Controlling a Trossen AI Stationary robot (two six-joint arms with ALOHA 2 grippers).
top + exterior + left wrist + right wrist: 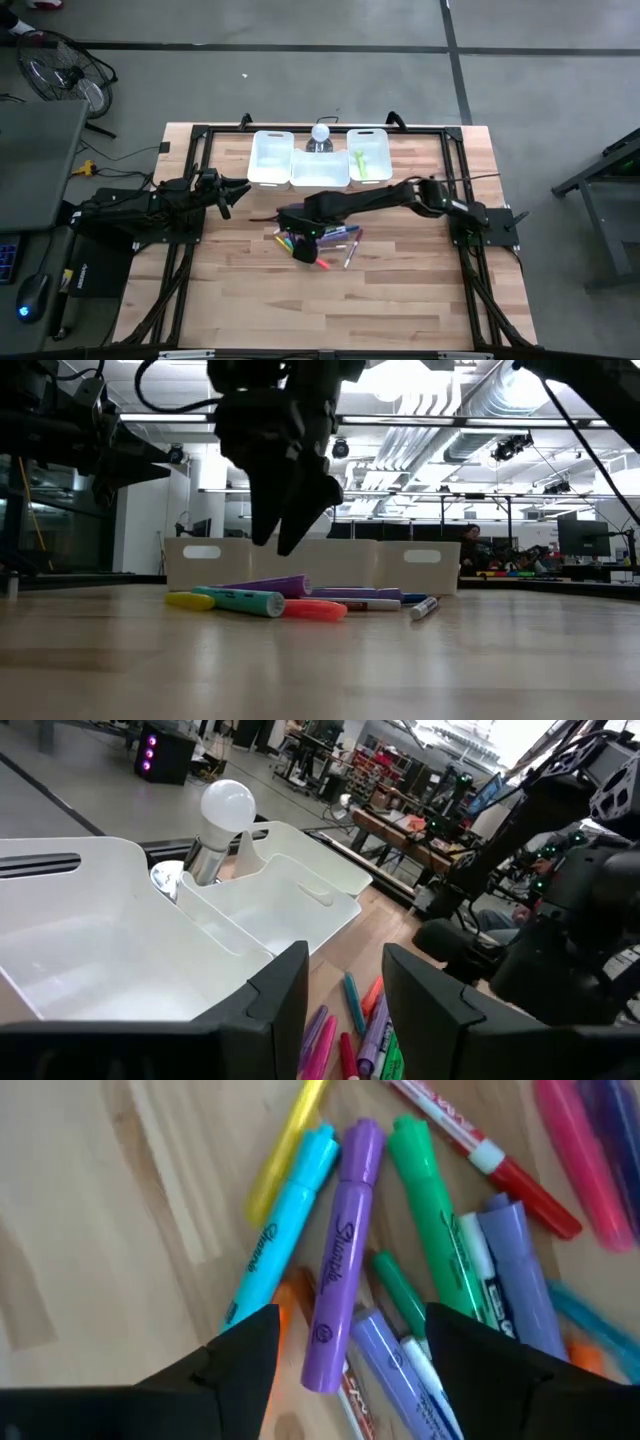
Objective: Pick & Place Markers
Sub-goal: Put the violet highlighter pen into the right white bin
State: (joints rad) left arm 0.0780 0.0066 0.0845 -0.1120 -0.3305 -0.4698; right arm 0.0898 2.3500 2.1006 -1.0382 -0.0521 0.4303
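Observation:
A loose pile of coloured markers (318,243) lies on the wooden table, near its middle. My right gripper (300,228) hangs just above the pile's left part, pointing steeply down, open. In the right wrist view its two fingers stand on either side of a purple marker (340,1295), with a light-blue marker (285,1230) and a green one (435,1230) beside it. In the low view its tips (277,545) are clear above the markers (270,600). A green marker (360,162) lies in the right bin. My left gripper (235,192) waits at the table's left, level and open (345,990).
Three white bins (271,170) (320,178) (380,150) stand in a row at the table's far edge, with a light bulb (320,133) behind the middle one. Black frame rails (190,200) run along the table's sides. Bare wood lies toward the near edge.

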